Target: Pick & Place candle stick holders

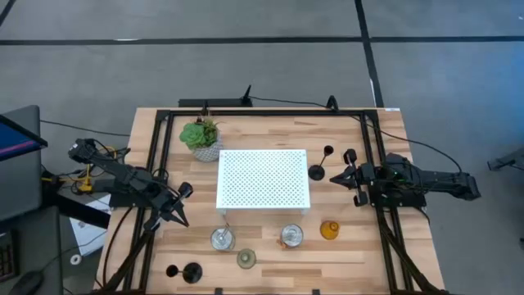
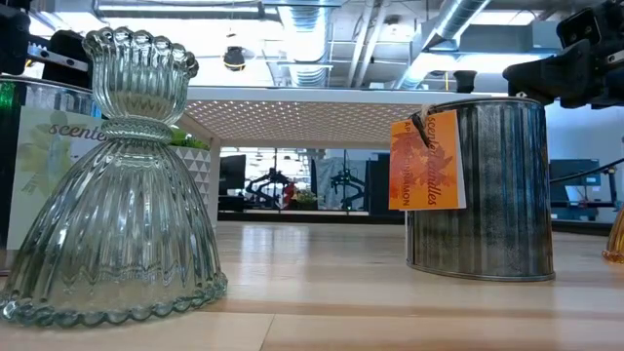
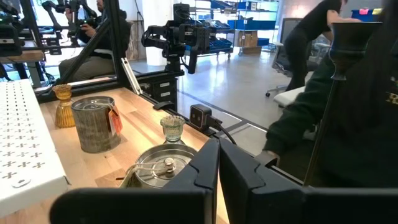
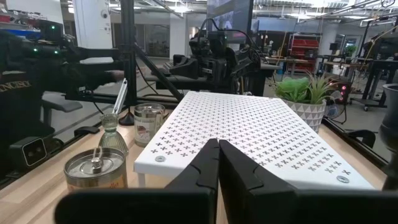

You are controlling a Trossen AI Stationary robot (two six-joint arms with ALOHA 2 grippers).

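you are at the very start of the pick, by my reading: neither arm holds anything and every holder sits on the wooden table (image 1: 344, 254), none on the white perforated platform (image 1: 263, 179) in the middle. starting at the left, your left gripper (image 1: 182, 205) hangs low over the table's left edge with its two fingers pressed together on nothing, as the left wrist view shows. nearest it, along the front edge, stands one black holder (image 1: 191, 273), then a silvery cup (image 1: 222, 238), the pale green glass holder (image 1: 246, 259), a second silvery cup (image 1: 291, 236) and the amber holder (image 1: 329, 231). the other black holder stands just right of the platform, close to your right gripper (image 1: 350, 177), which is likewise closed and empty and points across the platform. the next move, i judge, calls for you to part the fingers of whichever arm you choose, drop over a stem or rim and close squarely; the thin black stems look easy to tip. the table is pale wood in a black frame, with a potted plant (image 1: 202, 138) at the platform's rear left corner. beyond it you have grey floor, shelving and other dark rigs, and a person in a dark top (image 3: 348, 124) near the table in the left wrist view.
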